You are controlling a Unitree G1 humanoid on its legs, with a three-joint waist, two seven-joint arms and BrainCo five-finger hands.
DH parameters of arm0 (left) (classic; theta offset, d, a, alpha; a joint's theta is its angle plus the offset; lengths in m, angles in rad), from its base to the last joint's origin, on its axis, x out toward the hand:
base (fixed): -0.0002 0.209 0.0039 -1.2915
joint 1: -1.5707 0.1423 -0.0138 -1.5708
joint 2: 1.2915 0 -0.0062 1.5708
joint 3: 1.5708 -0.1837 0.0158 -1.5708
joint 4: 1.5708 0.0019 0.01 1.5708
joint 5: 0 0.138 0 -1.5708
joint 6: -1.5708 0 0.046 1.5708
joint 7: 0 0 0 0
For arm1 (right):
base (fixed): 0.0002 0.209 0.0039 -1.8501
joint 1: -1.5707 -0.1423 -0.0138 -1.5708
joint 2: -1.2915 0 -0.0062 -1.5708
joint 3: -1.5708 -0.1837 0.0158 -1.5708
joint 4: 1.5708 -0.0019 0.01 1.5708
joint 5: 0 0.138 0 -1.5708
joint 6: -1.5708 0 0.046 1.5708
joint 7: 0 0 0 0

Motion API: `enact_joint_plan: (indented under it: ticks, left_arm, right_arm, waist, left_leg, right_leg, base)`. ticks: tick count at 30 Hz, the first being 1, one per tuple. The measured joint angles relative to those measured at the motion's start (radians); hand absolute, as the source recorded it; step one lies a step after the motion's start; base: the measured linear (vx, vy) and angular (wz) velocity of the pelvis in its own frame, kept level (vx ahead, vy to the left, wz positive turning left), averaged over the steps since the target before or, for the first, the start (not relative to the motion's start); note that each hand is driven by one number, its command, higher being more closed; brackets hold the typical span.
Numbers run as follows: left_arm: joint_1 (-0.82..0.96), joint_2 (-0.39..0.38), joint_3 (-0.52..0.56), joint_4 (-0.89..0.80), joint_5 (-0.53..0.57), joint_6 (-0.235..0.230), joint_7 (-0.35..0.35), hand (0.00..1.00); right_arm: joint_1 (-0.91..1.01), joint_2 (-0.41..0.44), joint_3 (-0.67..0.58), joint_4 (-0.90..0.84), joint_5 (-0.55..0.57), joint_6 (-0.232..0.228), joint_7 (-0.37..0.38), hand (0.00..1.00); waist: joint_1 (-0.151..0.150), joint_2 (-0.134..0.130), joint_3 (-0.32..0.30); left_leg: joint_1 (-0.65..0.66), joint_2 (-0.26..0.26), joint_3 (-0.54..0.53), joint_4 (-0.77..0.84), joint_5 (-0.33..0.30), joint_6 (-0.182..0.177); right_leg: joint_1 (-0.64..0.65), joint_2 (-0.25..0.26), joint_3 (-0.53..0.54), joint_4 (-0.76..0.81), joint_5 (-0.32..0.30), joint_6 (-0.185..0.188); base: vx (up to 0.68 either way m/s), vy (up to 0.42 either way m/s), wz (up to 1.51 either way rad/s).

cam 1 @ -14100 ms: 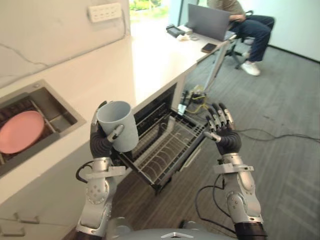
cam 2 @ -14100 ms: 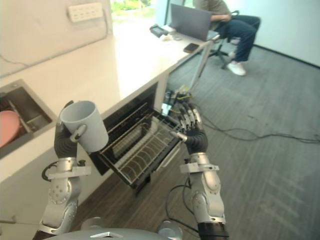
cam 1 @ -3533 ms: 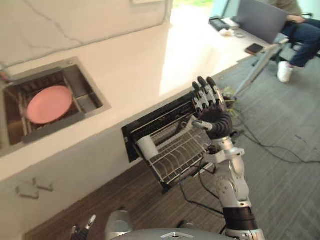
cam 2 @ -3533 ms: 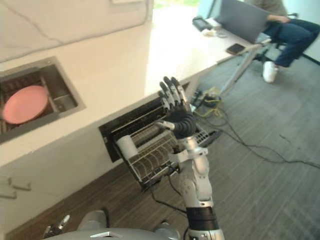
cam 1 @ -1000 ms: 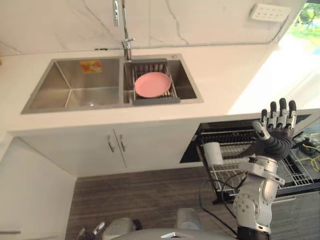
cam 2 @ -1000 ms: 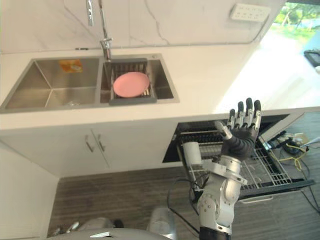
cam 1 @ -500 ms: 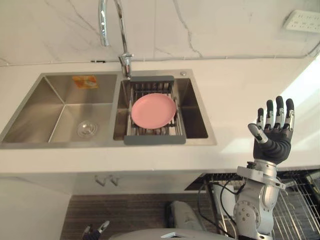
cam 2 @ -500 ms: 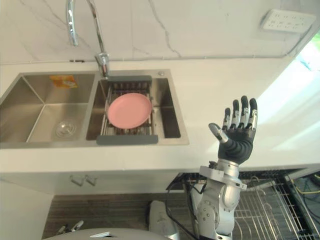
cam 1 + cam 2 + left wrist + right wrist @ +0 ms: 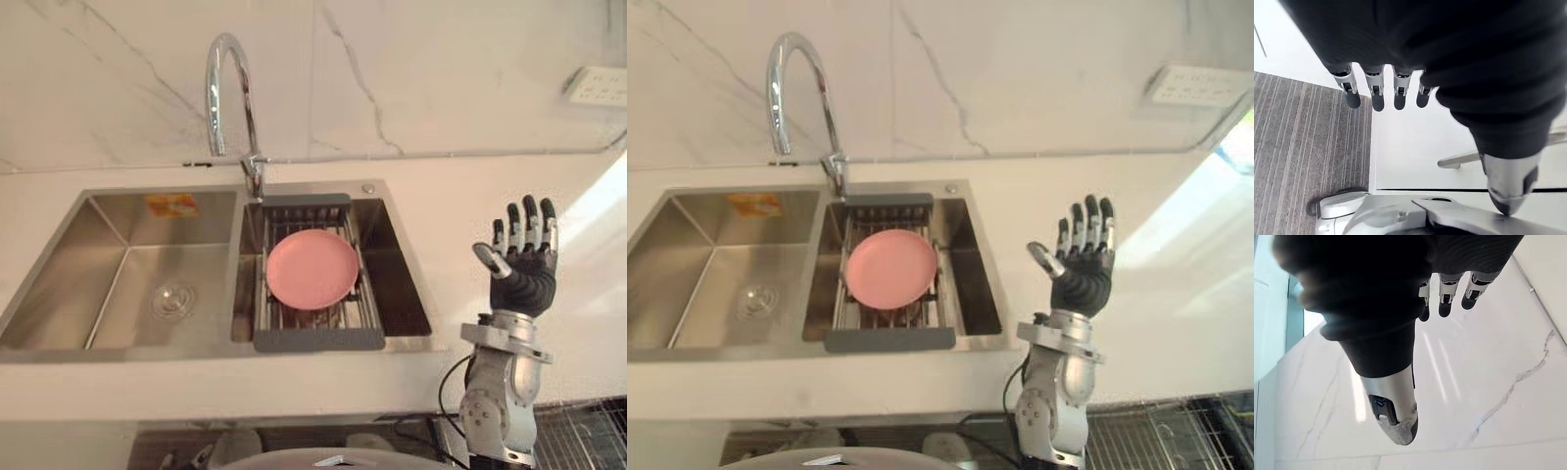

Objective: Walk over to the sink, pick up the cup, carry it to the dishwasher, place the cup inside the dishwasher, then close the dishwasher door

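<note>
The steel double sink [image 9: 59, 284] lies straight ahead in the white counter. A pink plate [image 9: 312, 269] rests on a grey drying rack in its right basin. To the right of the sink, my right hand [image 9: 521, 272] is raised over the counter, fingers straight and spread, holding nothing; in the right wrist view its fingers [image 9: 1444, 303] point at the marble wall. My left hand [image 9: 1376, 95] hangs low beside a white cabinet front, fingers straight and empty. A corner of the dishwasher's wire rack [image 9: 1156, 431] shows below the counter at the lower right.
A tall curved faucet [image 9: 230, 98] stands behind the sink's divider. The left basin holds just its drain [image 9: 171, 299]. A wall socket [image 9: 598, 86] sits at the upper right. Near my left hand are a cabinet handle [image 9: 1459, 161] and grey plank floor [image 9: 1303, 147].
The camera has tilted up and closed in on the sink, so the dishwasher rack has slid to the bottom edge. My right hand stays raised and open.
</note>
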Motion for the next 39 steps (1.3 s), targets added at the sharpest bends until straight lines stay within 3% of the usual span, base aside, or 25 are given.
enact_joint_plan:
  ticks: [2,7,8,15,21,24,29,31,39]
  left_arm:
    - [0.000,0.008,-0.001,-0.001,-0.008,0.001,-0.003,0.00]
    - [-0.009,0.015,-0.014,0.000,-0.008,0.003,-0.005,0.00]
    - [-0.012,0.034,-0.050,0.046,-0.038,0.003,-0.025,0.00]
    - [-0.011,0.032,-0.050,0.039,-0.045,0.004,-0.025,0.00]
    - [-0.009,0.030,-0.049,0.013,-0.095,0.013,-0.024,0.00]
    - [-0.008,0.031,-0.049,-0.001,-0.095,0.014,-0.021,0.00]
    - [-0.009,0.035,-0.049,-0.008,-0.094,0.019,-0.021,0.00]
    - [-0.010,0.037,-0.049,-0.012,-0.094,0.028,-0.023,0.00]
    - [-0.009,0.055,-0.051,-0.011,-0.073,0.055,-0.023,0.00]
  right_arm:
    - [-0.004,0.000,0.000,0.000,0.000,0.000,0.005,0.00]
    - [-0.006,0.000,0.001,-0.001,-0.040,0.001,0.044,0.00]
    - [-0.009,-0.011,0.003,0.045,-0.040,0.022,0.063,0.00]
    - [-0.012,-0.012,0.003,0.044,-0.032,0.023,0.065,0.00]
    - [-0.029,-0.039,0.000,0.039,-0.043,0.066,0.088,0.00]
    - [-0.028,-0.085,0.005,0.028,-0.230,0.082,0.099,0.00]
    - [-0.026,-0.178,0.081,-0.052,-0.702,0.083,0.068,0.00]
    - [-0.026,-0.223,0.113,-0.084,-0.818,0.081,0.081,0.00]
    - [-0.039,-0.328,0.243,-0.094,-1.023,0.085,0.181,0.00]
  waist:
    - [-0.001,-0.013,-0.005]
    - [-0.003,-0.015,-0.006]
    - [0.012,0.002,-0.011]
    - [0.021,0.006,-0.012]
    - [0.030,0.004,-0.013]
    - [0.034,-0.001,-0.015]
    - [0.014,-0.007,-0.015]
    - [0.014,-0.010,-0.018]
    - [0.018,-0.037,-0.026]
  left_leg:
    - [0.031,-0.023,0.009,-0.072,0.027,0.009]
    - [0.072,-0.049,0.000,-0.144,0.048,0.019]
    - [0.123,-0.057,-0.016,-0.254,0.120,0.023]
    - [0.097,-0.055,-0.016,-0.254,0.125,0.024]
    - [0.086,-0.047,-0.004,-0.254,0.131,0.024]
    - [0.089,-0.038,0.015,-0.255,0.126,0.016]
    - [0.120,-0.019,0.034,-0.258,0.123,0.000]
    - [0.123,-0.015,0.041,-0.261,0.120,-0.003]
    - [0.121,-0.011,0.049,-0.263,0.122,-0.010]
  right_leg:
    - [0.016,-0.016,0.004,-0.041,0.017,0.009]
    - [0.048,-0.032,-0.011,-0.080,0.024,0.016]
    - [0.075,-0.026,-0.016,-0.138,0.060,0.029]
    - [0.053,-0.035,-0.039,-0.136,0.061,0.029]
    - [0.046,-0.035,-0.050,-0.147,0.070,0.028]
    - [0.046,-0.053,-0.128,-0.152,0.081,0.036]
    - [0.086,-0.035,-0.120,-0.182,0.108,0.036]
    - [0.085,-0.033,-0.117,-0.183,0.110,0.033]
    - [0.077,-0.032,-0.123,-0.185,0.113,0.029]
  base:
    - [0.15,0.113,-0.05]
    - [0.09,0.041,0.07]
    - [0.00,0.000,0.00]
    - [-0.01,-0.004,0.03]
    - [0.00,-0.004,0.00]
    - [-0.01,-0.017,-0.17]
    - [0.01,-0.033,-0.13]
    - [-0.06,-0.018,-0.09]
    - [-0.03,-0.003,-0.03]
